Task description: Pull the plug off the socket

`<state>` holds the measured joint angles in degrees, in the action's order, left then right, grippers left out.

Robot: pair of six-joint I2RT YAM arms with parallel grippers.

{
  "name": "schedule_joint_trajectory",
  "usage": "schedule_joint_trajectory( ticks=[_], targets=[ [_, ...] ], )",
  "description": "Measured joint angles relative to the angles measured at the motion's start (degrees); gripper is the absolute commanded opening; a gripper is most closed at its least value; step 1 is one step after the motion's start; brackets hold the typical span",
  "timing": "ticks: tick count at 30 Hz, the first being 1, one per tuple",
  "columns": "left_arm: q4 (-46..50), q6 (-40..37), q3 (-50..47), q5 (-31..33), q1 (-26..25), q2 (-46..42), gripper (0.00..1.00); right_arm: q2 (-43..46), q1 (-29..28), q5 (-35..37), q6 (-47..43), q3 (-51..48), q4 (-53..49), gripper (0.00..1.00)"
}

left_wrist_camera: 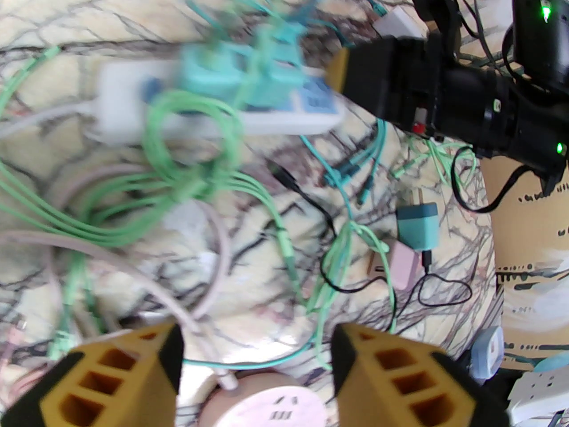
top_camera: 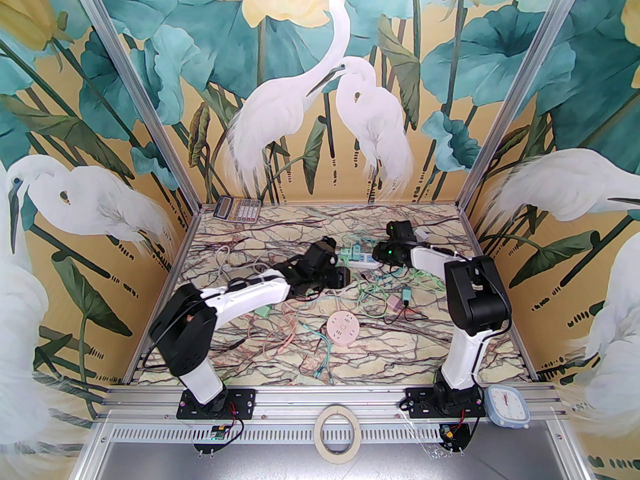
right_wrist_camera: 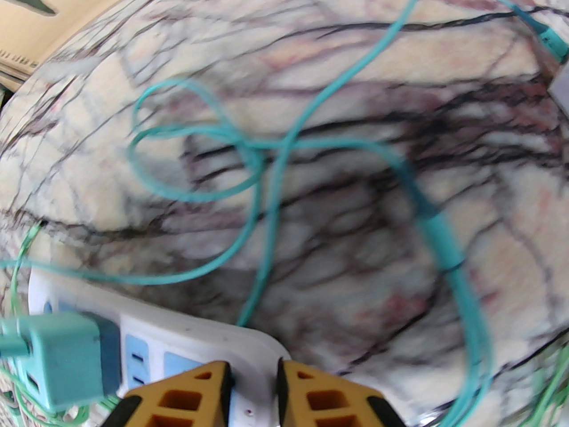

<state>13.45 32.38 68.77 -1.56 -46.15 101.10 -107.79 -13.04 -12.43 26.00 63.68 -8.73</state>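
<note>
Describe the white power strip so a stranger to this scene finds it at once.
On the marble-patterned table, look at the far half, just right of centre. The long white power strip lies there with teal cube plugs standing in it. The other socket unit, nearer the front edge, is a round pink disc.

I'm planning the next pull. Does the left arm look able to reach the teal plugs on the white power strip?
Probably yes: the left end effector is open and empty, and only loose cables lie between it and the teal plugs ahead.
</note>
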Motion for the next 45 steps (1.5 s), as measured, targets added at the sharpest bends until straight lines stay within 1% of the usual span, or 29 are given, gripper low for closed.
schedule_joint_trajectory(
  ticks=[4, 8, 10, 14, 15, 18, 20, 24, 27, 29, 30, 35, 41, 45],
  targets=[
    [-0.4, 1.1, 2.2, 0.7, 0.0, 5.1, 0.41, 3.7, -2.8, -1.0, 1.0, -5.2, 1.7, 0.27],
    [0.4, 2.3, 5.3, 2.2, 0.3, 9.7, 0.37, 8.3, -4.0, -1.7, 1.4, -10.0, 1.2, 0.27],
    [0.6, 2.8, 5.9, 2.8, 0.9, 10.7, 0.37, 10.2, -4.2, -1.9, 1.2, -11.1, 1.2, 0.30],
    [0.5, 3.2, 5.9, 3.0, 3.8, 10.5, 0.38, 14.1, -5.0, -0.9, -0.6, -12.3, 1.7, 0.38],
    [0.5, 3.2, 5.7, 2.9, 4.7, 10.2, 0.39, 14.9, -5.3, -0.6, -1.4, -12.5, 2.2, 0.42],
    [0.0, 3.2, 4.0, 2.5, 7.2, 7.5, 0.42, 16.1, -7.6, 0.7, -5.2, -12.7, 4.9, 0.47],
    [0.0, 3.0, 3.2, 2.1, 8.8, 5.0, 0.44, 16.0, -9.4, 1.6, -8.2, -12.7, 7.1, 0.50],
    [0.1, 1.3, 4.2, 0.5, 12.0, 3.1, 0.47, 14.2, -11.5, 1.9, -14.6, -12.7, 12.1, 0.51],
    [0.5, -0.1, 6.1, -1.8, 15.1, 4.7, 0.47, 12.5, -11.3, 1.9, -18.8, -12.7, 15.6, 0.51],
    [0.9, -0.7, 8.0, -2.9, 16.8, 7.0, 0.47, 11.4, -11.3, 1.7, -21.1, -12.3, 16.2, 0.52],
    [1.0, -1.2, 9.1, -3.2, 17.4, 8.4, 0.48, 10.5, -11.3, 1.6, -22.2, -11.5, 16.0, 0.53],
    [2.2, -3.1, 12.1, -5.0, 17.9, 13.6, 0.49, 6.2, -11.2, -0.1, -25.8, -6.8, 13.6, 0.57],
    [3.0, -4.4, 12.1, -6.8, 17.6, 14.1, 0.49, 4.1, -10.5, -3.0, -27.6, -5.1, 11.8, 0.57],
    [3.0, -5.0, 12.1, -7.6, 17.6, 14.2, 0.50, 2.9, -8.2, -6.4, -27.6, -3.8, 11.1, 0.56]
  ],
)
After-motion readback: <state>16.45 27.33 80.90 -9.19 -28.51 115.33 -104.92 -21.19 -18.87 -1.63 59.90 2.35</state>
